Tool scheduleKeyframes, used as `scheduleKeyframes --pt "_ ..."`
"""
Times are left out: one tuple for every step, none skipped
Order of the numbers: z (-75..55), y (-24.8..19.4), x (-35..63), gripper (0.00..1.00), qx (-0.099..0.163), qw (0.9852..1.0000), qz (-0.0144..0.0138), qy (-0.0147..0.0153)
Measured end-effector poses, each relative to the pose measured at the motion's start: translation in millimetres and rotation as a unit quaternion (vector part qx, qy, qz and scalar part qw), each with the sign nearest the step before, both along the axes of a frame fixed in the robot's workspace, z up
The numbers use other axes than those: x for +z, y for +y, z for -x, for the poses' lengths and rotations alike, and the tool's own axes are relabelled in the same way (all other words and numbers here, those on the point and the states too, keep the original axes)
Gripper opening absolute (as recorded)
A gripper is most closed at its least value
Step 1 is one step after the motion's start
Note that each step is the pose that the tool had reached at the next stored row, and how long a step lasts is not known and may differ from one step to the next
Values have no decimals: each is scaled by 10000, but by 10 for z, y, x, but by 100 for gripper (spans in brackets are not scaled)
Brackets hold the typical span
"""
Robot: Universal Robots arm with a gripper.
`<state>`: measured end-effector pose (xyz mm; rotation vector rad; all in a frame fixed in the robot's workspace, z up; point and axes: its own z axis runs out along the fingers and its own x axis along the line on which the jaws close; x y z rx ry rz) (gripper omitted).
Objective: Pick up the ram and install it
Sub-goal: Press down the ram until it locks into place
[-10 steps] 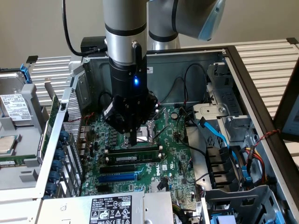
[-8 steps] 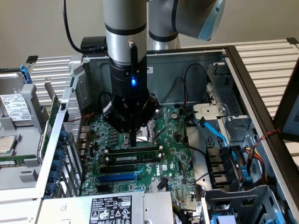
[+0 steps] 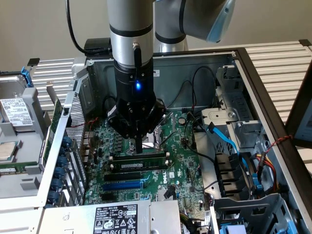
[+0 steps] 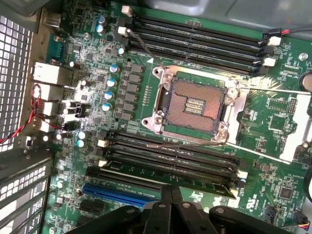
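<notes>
Closed jaws hover above the ram (image 3: pixel 139 157) seated in its slot (image 3: pixel 166 155).

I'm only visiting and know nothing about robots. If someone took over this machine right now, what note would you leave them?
Gripper: shut, holding nothing, its tip a little above the top edge of the ram.
Ram: standing in a black slot on the motherboard, between the empty processor socket and the blue slot.
Done: the ram is picked up and placed in its slot.
Left: confirm that it is fully seated. The pictures do not show whether the end clips have latched.
</notes>
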<state>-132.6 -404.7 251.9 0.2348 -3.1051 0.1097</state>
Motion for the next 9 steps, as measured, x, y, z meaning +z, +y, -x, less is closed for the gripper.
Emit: scheduleKeyframes --pt "0 0 0 11 -40 10000 0 -4" --pt "0 0 0 11 -79 10000 0 -7" --pt "0 0 0 11 -120 9999 1 -9" --pt "1 0 0 11 -160 9999 1 -10" --pt "1 0 1 11 -203 9998 1 -11" --pt "1 0 1 11 -246 9997 1 -11" --pt "0 0 1 11 -294 9996 1 -11" --pt "1 0 1 11 -340 9994 2 -11" --pt "1 0 1 11 -385 9993 1 -12"
